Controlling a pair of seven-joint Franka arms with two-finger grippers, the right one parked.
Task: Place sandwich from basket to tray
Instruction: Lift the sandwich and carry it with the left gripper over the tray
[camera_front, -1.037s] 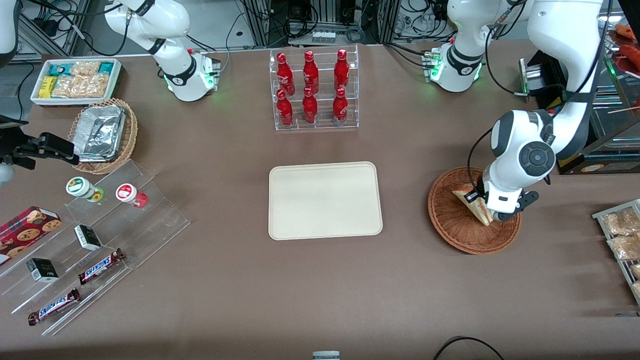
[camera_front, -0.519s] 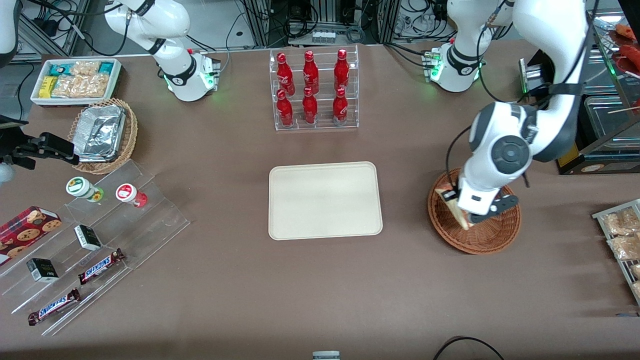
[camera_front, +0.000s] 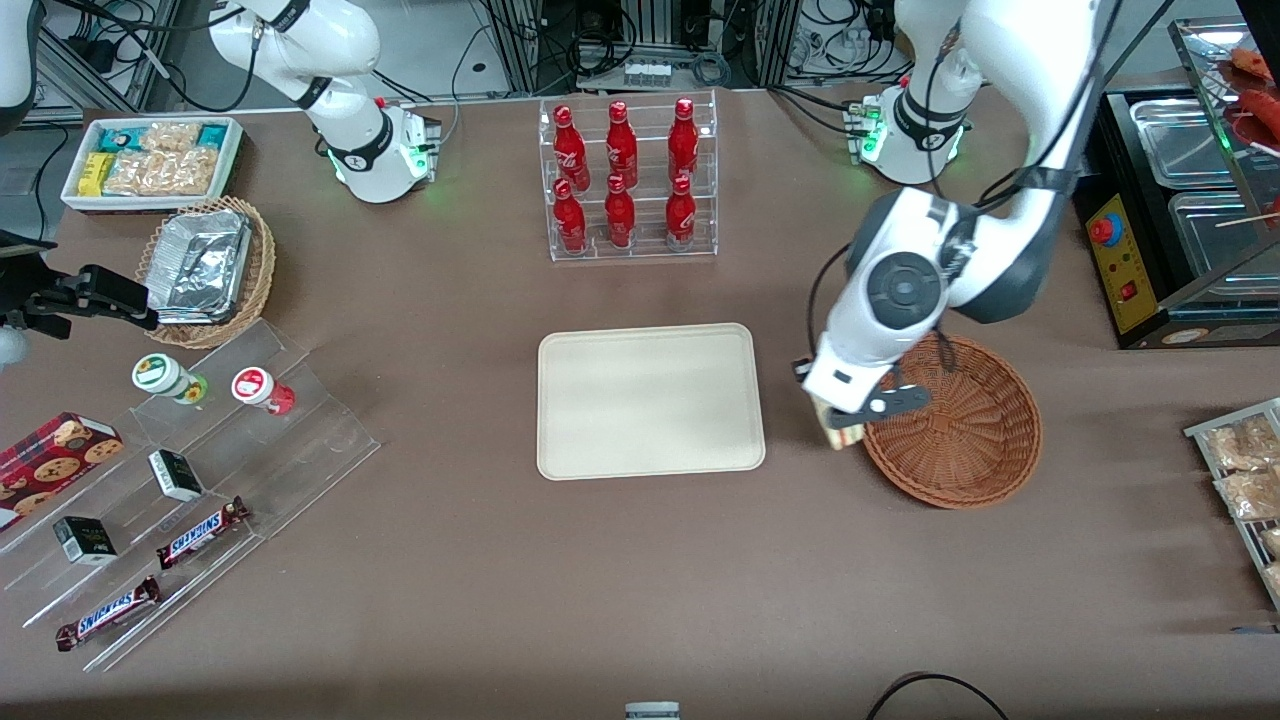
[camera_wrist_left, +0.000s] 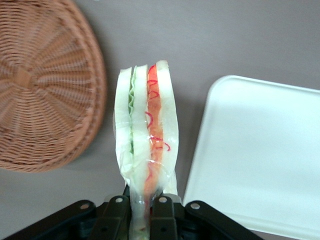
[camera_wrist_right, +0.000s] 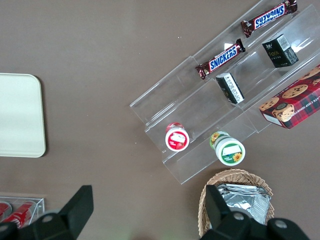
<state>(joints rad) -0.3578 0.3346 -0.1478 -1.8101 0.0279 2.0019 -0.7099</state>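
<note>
Between basket (camera_front: 960, 425) and tray (camera_front: 650, 400), tool (camera_wrist_left: 142, 210) clamping sandwich (camera_wrist_left: 145, 140) aloft

Light: even overhead illumination is falling brightly across the brown table (camera_front: 450, 560).
Shadows: soft, faint ones are lying beside the basket (camera_front: 960, 425) and tray (camera_front: 650, 400).
Glare: the tray is washing out near white in the left wrist view.
Focus: the sandwich (camera_wrist_left: 146, 145) in the gripper (camera_wrist_left: 142, 212) is showing sharp.
</note>
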